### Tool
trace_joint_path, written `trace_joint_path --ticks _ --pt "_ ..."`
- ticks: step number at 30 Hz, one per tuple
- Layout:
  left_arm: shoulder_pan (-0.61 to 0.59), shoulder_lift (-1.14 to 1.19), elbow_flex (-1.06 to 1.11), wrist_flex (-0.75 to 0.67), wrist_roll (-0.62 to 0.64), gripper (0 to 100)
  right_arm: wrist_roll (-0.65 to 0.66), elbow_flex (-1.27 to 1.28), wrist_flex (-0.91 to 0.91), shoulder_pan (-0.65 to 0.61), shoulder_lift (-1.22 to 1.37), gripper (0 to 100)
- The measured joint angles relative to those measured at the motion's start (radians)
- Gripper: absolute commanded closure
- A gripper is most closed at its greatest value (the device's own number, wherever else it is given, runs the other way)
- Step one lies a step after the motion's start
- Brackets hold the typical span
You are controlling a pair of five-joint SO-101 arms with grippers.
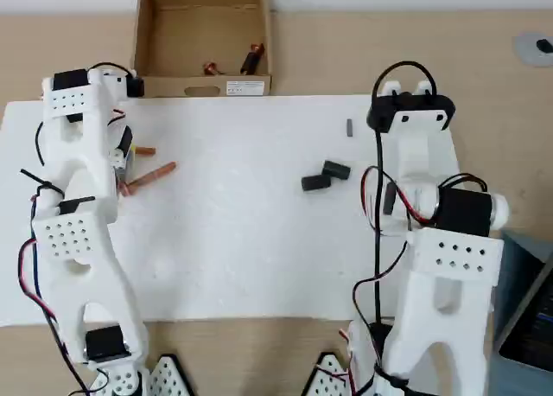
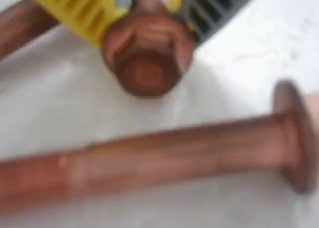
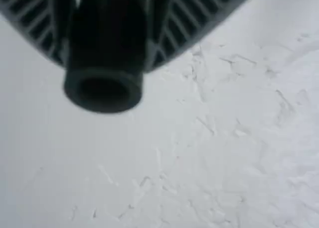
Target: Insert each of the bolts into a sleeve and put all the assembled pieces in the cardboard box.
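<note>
My left gripper is shut on a copper bolt, whose hex head faces the camera just above the white foam. A second bolt lies flat on the foam close by, and another copper shaft shows beside the yellow finger. From above, two bolts lie next to the left gripper. My right gripper is shut on a black sleeve, its open end hanging over bare foam. Two loose black sleeves lie left of the right gripper.
The cardboard box stands at the back edge of the foam mat, with two assembled pieces inside. A small grey piece lies near the right gripper.
</note>
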Motion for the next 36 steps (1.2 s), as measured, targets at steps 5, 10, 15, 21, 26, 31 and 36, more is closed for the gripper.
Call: trace_joint_path --ticks 5,10,15,21,26,31,36 --pt "0.0 -0.157 0.052 0.02 0.035 99 0.0 -0.075 0.031 0.0 0.0 98.8" --pt "0.0 -0.37 0.175 0.021 0.141 99 0.0 -0.127 0.077 0.0 0.0 98.8" --pt "0.02 -0.589 0.321 0.021 0.204 99 0.0 -0.132 0.121 0.0 0.0 98.8" --pt "0.091 -0.873 0.511 0.025 0.212 99 0.0 -0.132 0.14 0.0 -0.054 98.9" --pt "0.155 -1.115 0.663 0.026 0.252 99 0.0 -0.123 0.14 0.0 -0.16 98.9" --pt "0.164 -1.313 0.822 -0.04 0.351 99 0.003 -0.002 0.106 0.0 -0.239 98.9" --pt "0.164 -1.484 1.016 -0.153 0.443 99 0.003 0.135 0.008 0.0 -0.339 98.9"
